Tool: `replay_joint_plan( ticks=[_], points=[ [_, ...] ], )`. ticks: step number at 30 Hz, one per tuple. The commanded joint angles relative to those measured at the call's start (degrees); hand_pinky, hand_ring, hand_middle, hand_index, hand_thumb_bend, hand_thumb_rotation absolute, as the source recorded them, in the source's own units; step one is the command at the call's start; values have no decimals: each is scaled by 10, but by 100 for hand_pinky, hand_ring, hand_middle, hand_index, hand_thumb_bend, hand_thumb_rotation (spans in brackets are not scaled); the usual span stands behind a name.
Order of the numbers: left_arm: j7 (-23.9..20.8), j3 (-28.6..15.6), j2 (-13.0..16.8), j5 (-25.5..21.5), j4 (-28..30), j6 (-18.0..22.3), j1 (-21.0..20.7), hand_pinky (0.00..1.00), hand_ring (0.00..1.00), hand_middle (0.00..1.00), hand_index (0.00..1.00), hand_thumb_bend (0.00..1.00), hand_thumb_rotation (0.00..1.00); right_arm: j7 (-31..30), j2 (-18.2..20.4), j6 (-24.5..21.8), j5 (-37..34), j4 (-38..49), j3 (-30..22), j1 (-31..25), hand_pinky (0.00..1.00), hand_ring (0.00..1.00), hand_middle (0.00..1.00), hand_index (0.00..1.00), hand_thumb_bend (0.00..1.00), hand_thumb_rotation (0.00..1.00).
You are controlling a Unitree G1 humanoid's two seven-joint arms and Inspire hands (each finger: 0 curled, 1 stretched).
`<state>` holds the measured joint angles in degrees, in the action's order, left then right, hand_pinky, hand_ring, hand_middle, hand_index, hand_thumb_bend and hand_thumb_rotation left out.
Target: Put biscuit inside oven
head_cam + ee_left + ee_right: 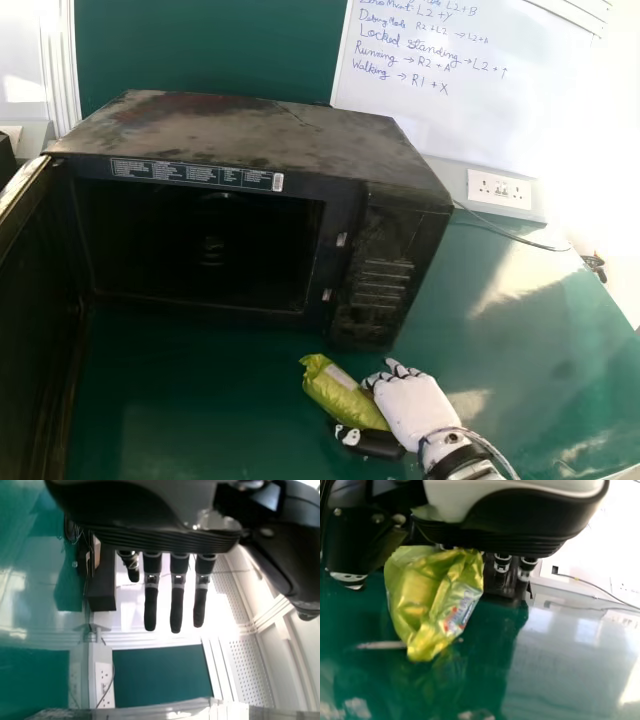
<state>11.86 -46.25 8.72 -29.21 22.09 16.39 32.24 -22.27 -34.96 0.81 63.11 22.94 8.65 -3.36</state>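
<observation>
In the head view my right hand (pixel 415 408) is at the lower right, in front of the oven's control side. The green biscuit packet (pixel 340 392) lies between its thumb and fingers, tilted, its far end toward the oven. From the right wrist view, the crinkled packet (pixel 437 600) sits against the right hand (pixel 502 562), covering part of its fingers. The black oven (pixel 270 125) stands with its door (pixel 35 300) swung wide at the left and its cavity dark. My left hand (pixel 177 595) has straight fingers and holds nothing.
Under the oven and packet is the green tabletop (pixel 190 410). A whiteboard (pixel 450 90) and a wall socket (pixel 498 190) are behind, and a cable (pixel 520 239) runs along the table's back right. A thin pale object (pixel 382 645) lies near the packet in the right wrist view.
</observation>
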Motion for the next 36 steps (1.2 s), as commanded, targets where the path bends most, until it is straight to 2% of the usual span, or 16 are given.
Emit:
replay_joint_plan(
  ticks=[1, 2, 3, 4, 5, 6, 8, 10, 13, 15, 31, 36],
  points=[
    [-15, 5, -7, 14, 7, -4, -1, 54, 63, 66, 67, 100, 61, 8, 4, 2, -7, 5, 1, -5, 65, 71, 77, 66, 84, 0],
    [-20, 6, -7, 17, 9, -5, -1, 53, 62, 66, 67, 100, 61, 8, 5, 2, -9, 6, 1, -5, 32, 56, 68, 59, 84, 0],
    [-25, 7, -8, 19, 10, -6, -2, 53, 62, 66, 68, 100, 61, 8, 6, 1, -9, 6, 2, -5, 16, 42, 60, 55, 84, 0],
    [-30, 7, -9, 19, 11, -7, -3, 53, 62, 66, 68, 100, 61, 8, 7, 1, -10, 7, 2, -5, 8, 27, 52, 51, 84, 0],
    [-34, 8, -9, 19, 12, -9, -4, 53, 63, 67, 69, 100, 62, 7, 7, 0, -10, 9, 3, -5, 4, 14, 39, 46, 85, 0],
    [-39, 8, -10, 21, 14, -10, -5, 53, 63, 68, 69, 100, 62, 7, 7, 0, -9, 10, 4, -5, 2, 6, 19, 39, 85, 0],
    [-44, 9, -9, 19, 17, -14, -5, 53, 64, 69, 71, 99, 63, 10, 8, 2, -11, 11, 4, -5, 0, 1, 4, 27, 85, 0],
    [-51, 11, -8, 18, 23, -21, -5, 53, 65, 70, 71, 99, 63, 14, 9, 4, -17, 12, 3, -6, 0, 0, 1, 20, 85, 0],
    [-77, 13, -13, 41, 44, -41, 0, 53, 64, 70, 72, 96, 63, 19, 9, 7, -23, 15, 0, -9, 0, 0, 0, 4, 78, 0],
    [-82, 14, -15, 40, 53, -50, 4, 53, 64, 70, 72, 95, 62, 26, 10, 10, -27, 16, -2, -10, 0, 0, 0, 1, 74, 0],
    [-70, 9, -21, 24, 62, -50, 8, 52, 63, 69, 74, 90, 61, 29, 8, 12, -41, 13, -9, -9, 0, 0, 0, 0, 78, 0],
    [-62, 7, -20, 21, 59, -46, 10, 49, 60, 64, 73, 88, 61, 30, 11, 11, -40, 9, -5, -4, 0, 0, 0, 0, 78, 0]
  ],
)
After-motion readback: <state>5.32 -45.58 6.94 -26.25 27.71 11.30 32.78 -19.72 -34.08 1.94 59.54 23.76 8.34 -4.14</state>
